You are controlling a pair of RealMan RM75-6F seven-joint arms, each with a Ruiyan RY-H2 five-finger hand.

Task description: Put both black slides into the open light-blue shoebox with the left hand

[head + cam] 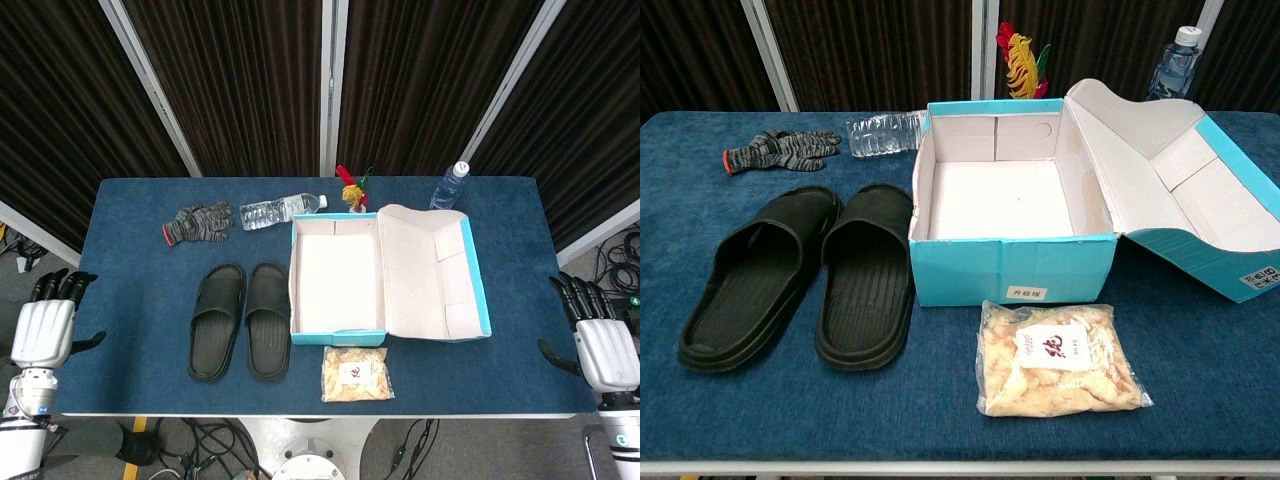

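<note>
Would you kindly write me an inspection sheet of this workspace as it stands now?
Surface: blue table, flat.
Job's things: two black slides side by side, left of the open shoebox; box interior bare, lid folded out to the right.
Clutter: glove, lying bottle, feather toy, upright bottle, snack bag in front of the box.
Hands: left hand and right hand open, at the table's side edges, holding nothing.
Cables: loose on the floor under the table.
Surroundings: dark curtains behind.
</note>
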